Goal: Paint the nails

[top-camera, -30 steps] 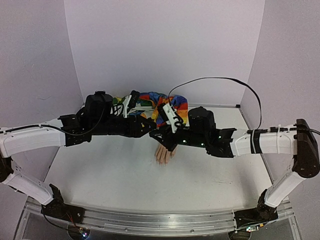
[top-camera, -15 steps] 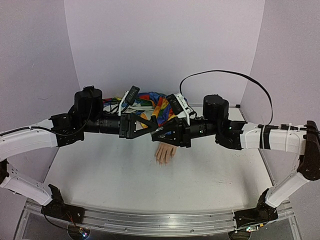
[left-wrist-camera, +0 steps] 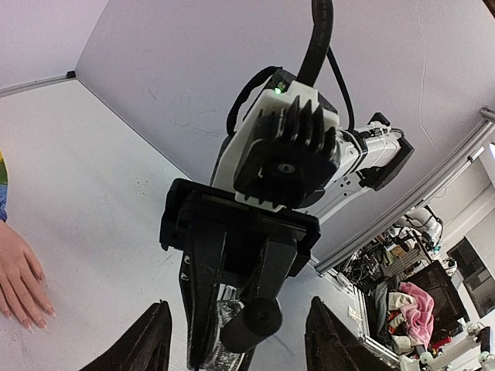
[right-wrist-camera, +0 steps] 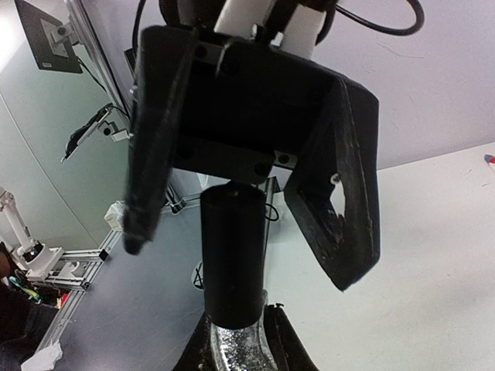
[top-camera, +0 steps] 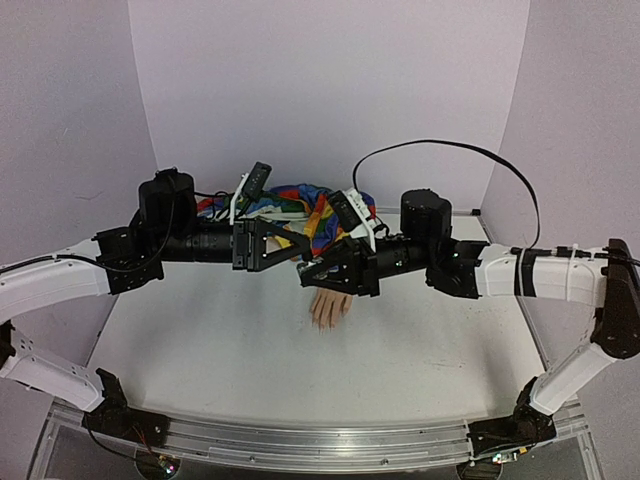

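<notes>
My right gripper (top-camera: 312, 272) is shut on a small glittery bottle (right-wrist-camera: 241, 349) with a black cap (right-wrist-camera: 232, 255) and holds it in the air above the table. My left gripper (top-camera: 293, 248) is open and faces it, with its fingers (right-wrist-camera: 348, 193) standing on either side of the cap without clamping it. In the left wrist view the cap (left-wrist-camera: 251, 325) points at the camera between my left gripper (left-wrist-camera: 240, 340) tips. The pale mannequin hand (top-camera: 328, 308) lies flat below both grippers at the end of the rainbow sleeve (top-camera: 318, 205). Its nails (left-wrist-camera: 48, 309) show at the left edge.
The white table (top-camera: 220, 350) is walled by pale panels at the back and sides. A black cable (top-camera: 450, 150) arcs above the right arm. A metal rail (top-camera: 300, 445) runs along the near edge.
Both arms have stayed up above the hand. The right gripper has carried the bottle left toward the left gripper, which has drawn back slightly and stands open around the cap.
</notes>
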